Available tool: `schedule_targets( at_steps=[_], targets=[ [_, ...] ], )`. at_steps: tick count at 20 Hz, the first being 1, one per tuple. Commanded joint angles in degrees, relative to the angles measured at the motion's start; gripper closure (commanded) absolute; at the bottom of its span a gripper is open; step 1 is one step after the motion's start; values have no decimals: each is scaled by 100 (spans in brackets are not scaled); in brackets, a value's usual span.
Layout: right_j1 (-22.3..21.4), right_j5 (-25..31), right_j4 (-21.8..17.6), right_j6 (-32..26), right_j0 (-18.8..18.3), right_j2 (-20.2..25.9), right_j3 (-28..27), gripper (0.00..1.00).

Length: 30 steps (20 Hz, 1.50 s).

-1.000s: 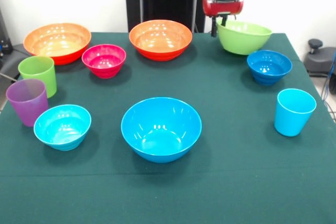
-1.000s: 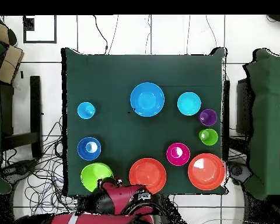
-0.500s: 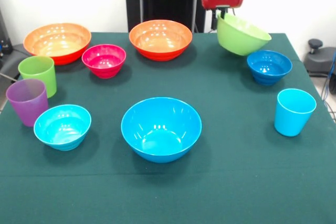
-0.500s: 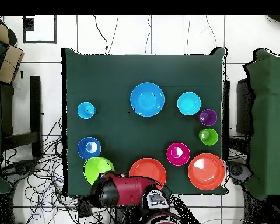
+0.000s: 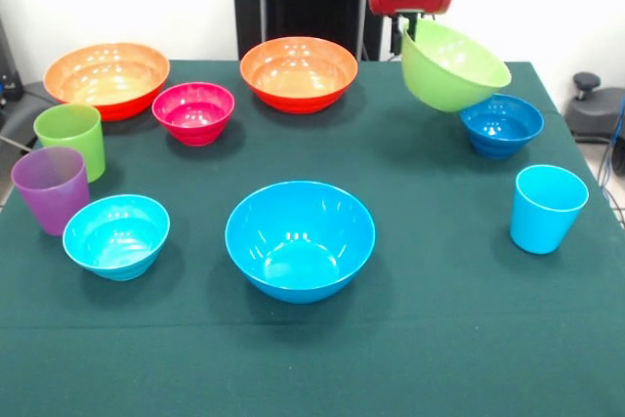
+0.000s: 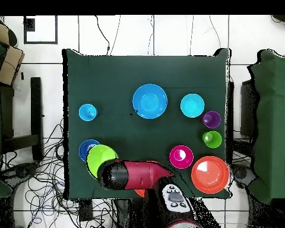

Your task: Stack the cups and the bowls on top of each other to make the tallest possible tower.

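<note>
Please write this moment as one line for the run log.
phase: carry | gripper: shut on lime green bowl rim | bowl: lifted off table, tilted | large blue bowl: empty | tower: not started

Open green cloth mid-table (image 5: 420, 192) — large blue bowl (image 5: 300, 238) central, cups and small bowls crowding both sides

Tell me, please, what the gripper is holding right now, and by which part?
The gripper holds the large lime green bowl by its rim, lifted and tilted above the table.

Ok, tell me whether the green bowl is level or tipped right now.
Tipped. The green bowl hangs off the table from the gripper by its rim, mouth slanted.
</note>
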Motion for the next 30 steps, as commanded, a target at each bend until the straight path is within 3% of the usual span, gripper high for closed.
schedule_targets(
  at_steps=[1, 16, 22, 30],
  targets=[
    [-76, 954, 360, 236, -109, 737, -992, 100],
    [-104, 1942, 640, 50, -511, 1116, -1558, 100],
    [141, 2814, 428, -441, -836, 1211, -2299, 100],
    [453, 2880, 172, -712, -1218, 1399, -2553, 100]
  ],
)
